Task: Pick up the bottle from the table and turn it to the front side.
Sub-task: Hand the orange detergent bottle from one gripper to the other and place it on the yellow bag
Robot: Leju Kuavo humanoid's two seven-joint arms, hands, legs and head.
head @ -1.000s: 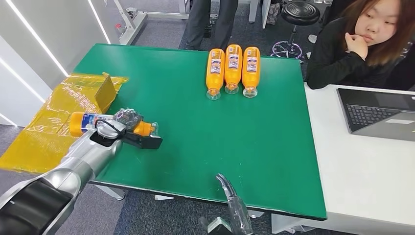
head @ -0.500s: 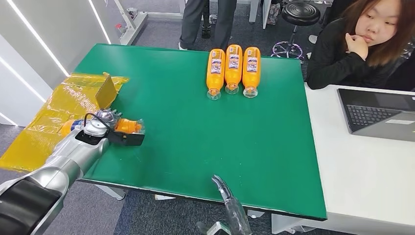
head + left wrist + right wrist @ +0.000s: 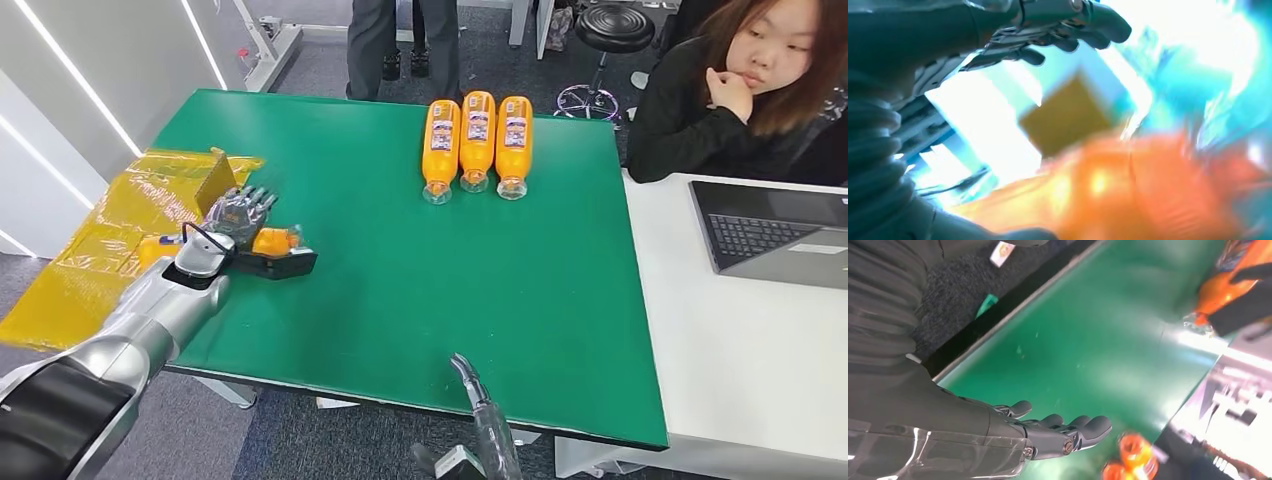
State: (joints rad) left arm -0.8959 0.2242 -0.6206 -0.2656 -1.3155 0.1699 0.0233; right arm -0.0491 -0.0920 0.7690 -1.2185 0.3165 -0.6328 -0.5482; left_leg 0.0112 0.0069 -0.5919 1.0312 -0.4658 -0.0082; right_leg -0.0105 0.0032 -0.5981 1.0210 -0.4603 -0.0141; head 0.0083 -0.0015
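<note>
Green counter (image 3: pixel 420 280) under bright light, grey carpet around. Flattened yellow box (image 3: pixel 120 225) overhanging the left edge, nothing visibly inside. Orange bottle (image 3: pixel 272 241) lying on its side near that left edge, beside the box, under the left hand (image 3: pixel 240 215), whose fingers spread above it, thumb alongside; no clamp visible. Three more orange bottles (image 3: pixel 476 140) lying side by side at the far edge, caps toward the near side. Wide bare green between. Right hand (image 3: pixel 1048 432) spread, holding nothing, by the near edge

Bare green table (image 3: pixel 400 290) lies open between three lined-up bottles (image 3: pixel 477 140) and cardboard box (image 3: pixel 130 215).
</note>
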